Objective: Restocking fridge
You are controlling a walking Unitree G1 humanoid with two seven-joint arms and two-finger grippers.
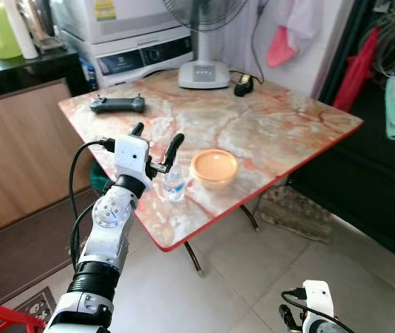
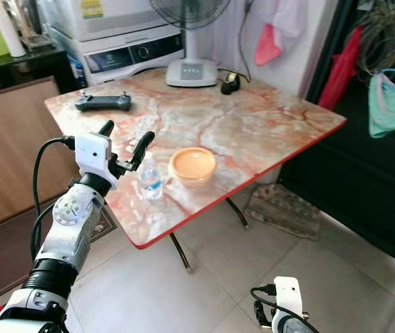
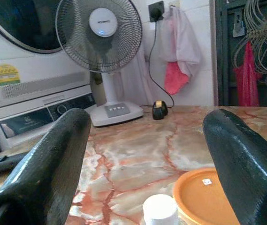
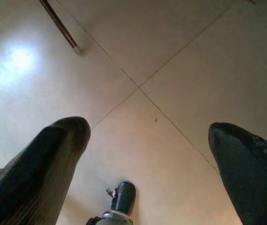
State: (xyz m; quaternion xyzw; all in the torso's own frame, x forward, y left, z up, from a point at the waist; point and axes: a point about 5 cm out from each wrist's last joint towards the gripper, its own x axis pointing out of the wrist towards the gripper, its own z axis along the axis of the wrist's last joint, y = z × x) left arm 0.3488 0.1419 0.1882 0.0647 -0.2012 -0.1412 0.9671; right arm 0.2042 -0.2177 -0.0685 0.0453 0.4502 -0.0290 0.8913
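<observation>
Jaws of left gripper [image 1: 155, 142] spread, water bottle [image 1: 174, 184] just below, untouched.

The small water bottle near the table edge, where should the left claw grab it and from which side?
Grip the water bottle around its clear body, below the white cap. It stands upright near the table edge, the orange bowl close on its far right. The left claw is open above it; probably best come from the robot's side.
</observation>
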